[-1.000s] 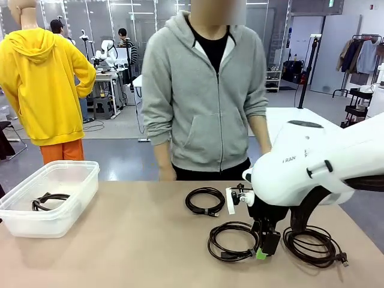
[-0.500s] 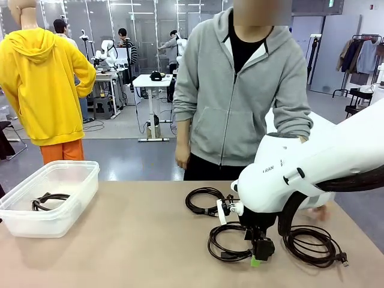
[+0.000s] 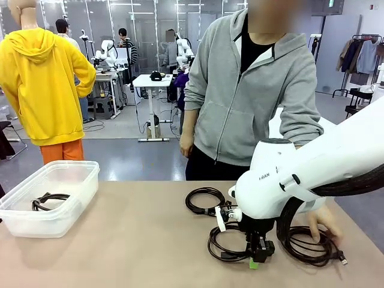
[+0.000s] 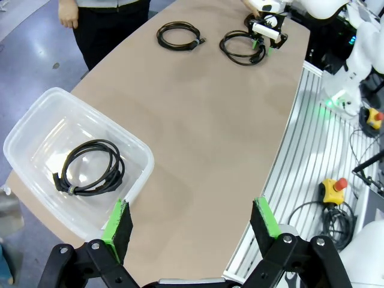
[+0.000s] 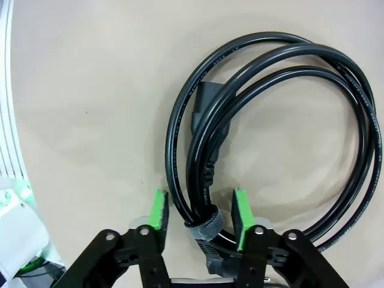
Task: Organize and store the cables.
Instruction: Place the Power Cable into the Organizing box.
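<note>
Where the front view looks across the bench [image 3: 120,240], the right gripper [image 3: 255,259] stands on the middle cable [image 3: 225,243], and the white arm [image 3: 300,174] reads "RAN". A person's hand [image 3: 324,227] touches the right cable [image 3: 309,249].

From the left wrist, the left gripper [image 4: 191,211] has released fingers, near the bin [image 4: 139,157] holding a coiled cable [image 4: 90,169].

From the right wrist, the right fingers [image 5: 158,209] are closing around the middle cable at its strap [image 5: 203,228].

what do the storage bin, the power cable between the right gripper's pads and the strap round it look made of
Storage bin: clear, slightly frosted plastic; the coiled cable inside shows through its wall. Power cable: black rubber or PVC sheath, smooth semi-gloss, highlight line and faint print. Strap: likely hook-and-loop fabric, matte and fuzzy.
</note>
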Motion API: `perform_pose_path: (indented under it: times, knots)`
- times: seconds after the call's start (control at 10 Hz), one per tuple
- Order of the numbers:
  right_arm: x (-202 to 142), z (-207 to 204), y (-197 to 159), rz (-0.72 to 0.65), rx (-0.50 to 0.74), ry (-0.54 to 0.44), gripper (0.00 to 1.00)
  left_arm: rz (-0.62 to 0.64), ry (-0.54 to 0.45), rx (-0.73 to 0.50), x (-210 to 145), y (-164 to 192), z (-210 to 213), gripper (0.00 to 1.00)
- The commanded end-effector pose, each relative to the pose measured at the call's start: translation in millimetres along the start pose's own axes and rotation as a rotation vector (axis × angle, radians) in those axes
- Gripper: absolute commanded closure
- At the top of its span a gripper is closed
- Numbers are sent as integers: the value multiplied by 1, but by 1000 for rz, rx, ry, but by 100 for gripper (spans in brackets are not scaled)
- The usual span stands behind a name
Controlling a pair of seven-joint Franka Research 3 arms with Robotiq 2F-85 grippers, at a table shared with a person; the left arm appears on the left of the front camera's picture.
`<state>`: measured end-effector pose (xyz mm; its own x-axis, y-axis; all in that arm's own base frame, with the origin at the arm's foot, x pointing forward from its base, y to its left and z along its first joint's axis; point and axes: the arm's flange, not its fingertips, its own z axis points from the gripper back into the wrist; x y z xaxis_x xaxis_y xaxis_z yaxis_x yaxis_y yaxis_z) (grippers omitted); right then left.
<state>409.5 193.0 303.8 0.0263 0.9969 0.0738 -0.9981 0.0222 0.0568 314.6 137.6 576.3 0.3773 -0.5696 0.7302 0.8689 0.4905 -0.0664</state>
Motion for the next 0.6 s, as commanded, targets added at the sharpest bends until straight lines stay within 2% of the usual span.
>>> perform_pose_path:
  times: [0.0, 0.1, 0.2, 0.5]
  knots:
    - [1, 0, -1, -34, -20, 16, 87, -6, -13, -11, -1, -1, 1, 0]
    - [-1, 3, -2, -37, -22, 12, 97, -6, -13, -11, -1, -1, 1, 0]
    - [-2, 5, -2, -38, -24, 16, 100, -6, -13, -11, -1, -1, 1, 0]
    - [3, 28, -2, -64, -43, -3, 100, -6, -13, -11, -1, -1, 1, 0]
